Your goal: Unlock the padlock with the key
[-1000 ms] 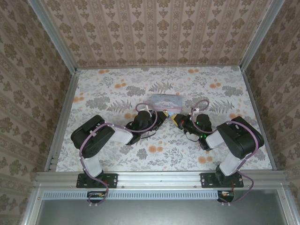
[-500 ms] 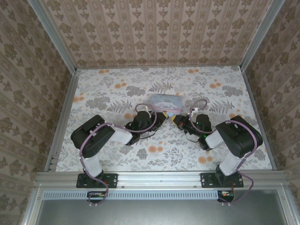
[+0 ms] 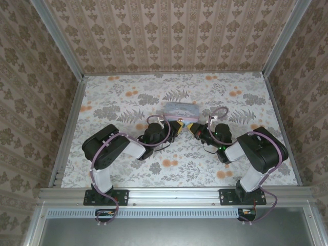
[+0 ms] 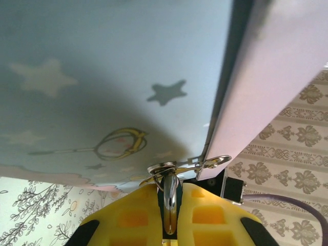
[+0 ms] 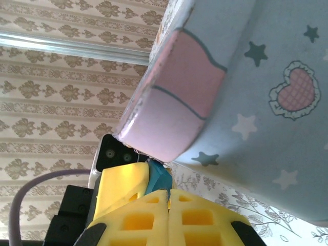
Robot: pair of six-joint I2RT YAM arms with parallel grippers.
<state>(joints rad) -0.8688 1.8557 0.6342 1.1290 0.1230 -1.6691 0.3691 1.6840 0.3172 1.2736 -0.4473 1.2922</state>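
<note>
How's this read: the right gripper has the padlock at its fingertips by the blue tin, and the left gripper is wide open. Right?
Not quite. The left gripper is shut on a silvery metal piece under the tin, as the left wrist view shows. The right gripper does have the padlock at its fingertips.

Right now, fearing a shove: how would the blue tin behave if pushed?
The tin lies low and wide, so it would probably slide rather than tip. Its smooth painted sides look slippery. Small beside the arms, it is likely light.
</note>
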